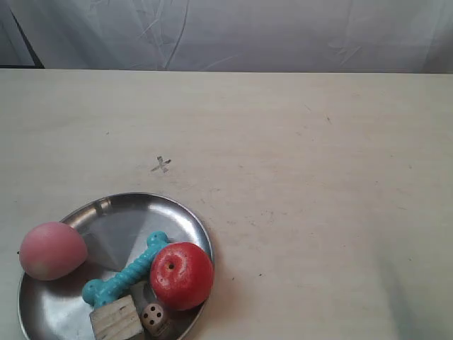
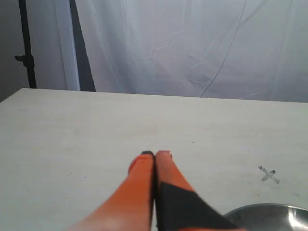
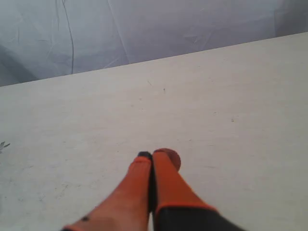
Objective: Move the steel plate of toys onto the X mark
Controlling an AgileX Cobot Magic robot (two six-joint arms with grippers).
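Note:
The steel plate (image 1: 106, 219) lies at the near left of the exterior view, partly cut off by the bottom edge. It holds a pink peach (image 1: 52, 250), a red apple (image 1: 182, 275), a teal bone (image 1: 124, 273), a pale wooden cube (image 1: 115, 319) and a small tan die (image 1: 154, 318). The small grey X mark (image 1: 161, 165) sits on bare wood just beyond the plate, apart from it. My left gripper (image 2: 155, 155) is shut with nothing in it, above the table; the plate's rim (image 2: 269, 211) and the X mark (image 2: 268, 174) show beside it. My right gripper (image 3: 153, 154) is shut and holds nothing. Neither arm shows in the exterior view.
The pale wooden table (image 1: 318, 177) ends at a far edge against a white cloth backdrop (image 1: 233, 32). A dark stand (image 2: 26, 45) rises beyond the table's corner in the left wrist view.

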